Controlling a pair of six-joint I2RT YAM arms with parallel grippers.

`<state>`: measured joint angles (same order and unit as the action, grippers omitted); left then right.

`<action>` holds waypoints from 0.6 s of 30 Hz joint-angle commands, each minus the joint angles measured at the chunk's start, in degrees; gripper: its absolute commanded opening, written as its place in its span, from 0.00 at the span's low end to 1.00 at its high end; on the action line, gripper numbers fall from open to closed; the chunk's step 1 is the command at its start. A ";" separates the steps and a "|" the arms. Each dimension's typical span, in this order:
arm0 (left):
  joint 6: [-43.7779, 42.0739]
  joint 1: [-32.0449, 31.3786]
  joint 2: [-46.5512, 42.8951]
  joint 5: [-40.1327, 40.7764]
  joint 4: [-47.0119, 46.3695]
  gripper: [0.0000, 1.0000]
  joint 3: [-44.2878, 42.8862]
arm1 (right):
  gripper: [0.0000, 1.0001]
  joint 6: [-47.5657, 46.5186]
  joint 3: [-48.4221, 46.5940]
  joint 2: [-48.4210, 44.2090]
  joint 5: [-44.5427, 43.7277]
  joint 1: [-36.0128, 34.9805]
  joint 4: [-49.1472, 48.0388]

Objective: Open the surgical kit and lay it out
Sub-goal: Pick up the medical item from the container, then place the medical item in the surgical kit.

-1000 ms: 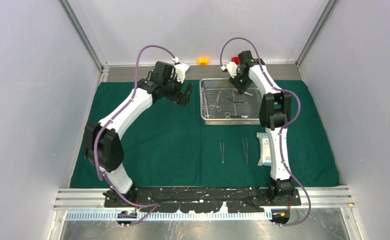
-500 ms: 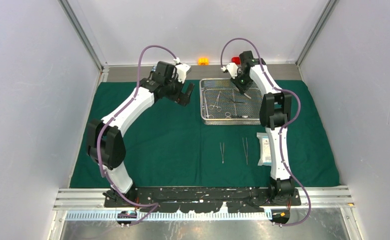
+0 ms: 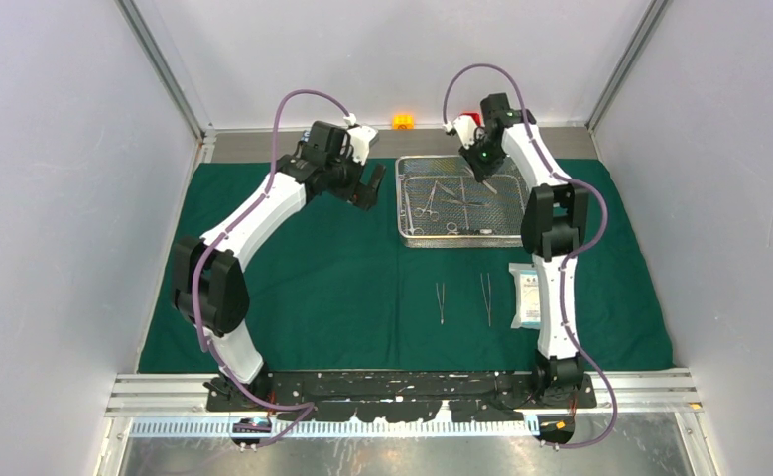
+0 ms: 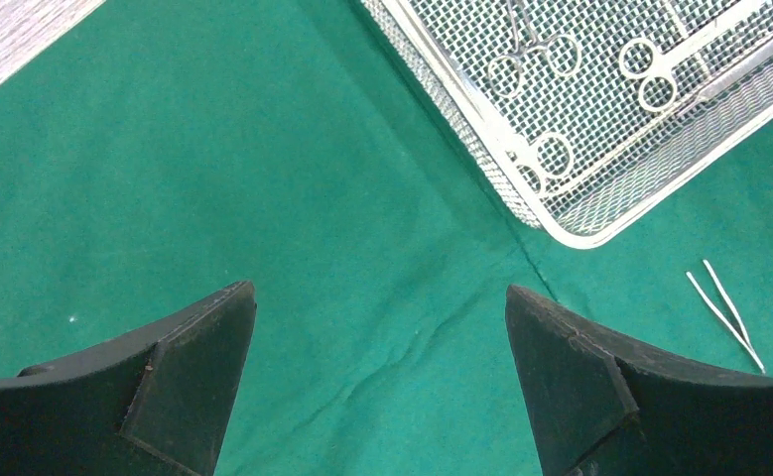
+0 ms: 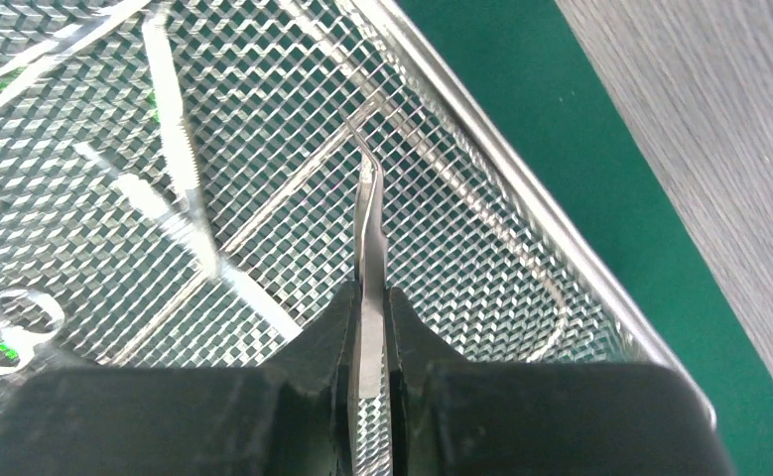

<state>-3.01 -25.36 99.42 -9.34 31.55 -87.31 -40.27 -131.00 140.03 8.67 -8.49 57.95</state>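
Dark green cloth wrap [image 3: 342,288] lies spread flat; rectangular silver wire-mesh tray [image 3: 456,240] rests on its far side. Right gripper [image 5: 370,302] pinches slim curved steel tweezers [image 5: 367,218] above the tray mesh. Left gripper [image 4: 377,297] gapes wide over cloth, holding nothing.

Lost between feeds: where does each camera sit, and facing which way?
Top external: high behind the bases, looking down on dark green cloth; left arm and right arm whole.
Left wrist: looks down past the open left gripper at cloth and silver wire-mesh tray.
Right wrist: looks down into the tray; right gripper clamps slim steel tweezers.
Shared: all show the tray.
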 commanded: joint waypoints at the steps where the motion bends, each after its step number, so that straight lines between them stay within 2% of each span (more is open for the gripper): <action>1: 2.37 0.23 -1.29 -3.19 -1.68 0.99 -3.42 | 0.00 4.72 3.54 -12.31 5.96 0.55 -0.02; 5: 7.01 0.23 -0.47 -7.28 -2.56 0.97 -4.81 | 0.00 9.65 9.02 -19.35 10.89 0.83 -0.12; 11: 18.95 -0.55 3.03 -14.42 -2.97 0.90 -10.46 | 0.00 21.63 20.97 -30.05 23.16 0.89 -3.14; 15: 25.12 -2.18 5.73 -19.00 -4.11 0.87 -13.94 | 0.00 31.40 33.07 -37.55 31.86 0.92 -10.03; 18: 28.49 -2.94 7.34 -24.34 -8.78 0.83 -13.41 | 0.01 40.49 43.06 -42.99 39.55 0.84 -18.12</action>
<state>17.91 -26.83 105.06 -24.69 28.86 -99.15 -13.91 -97.10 103.42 35.05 -7.66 50.33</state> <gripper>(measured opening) 0.847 0.148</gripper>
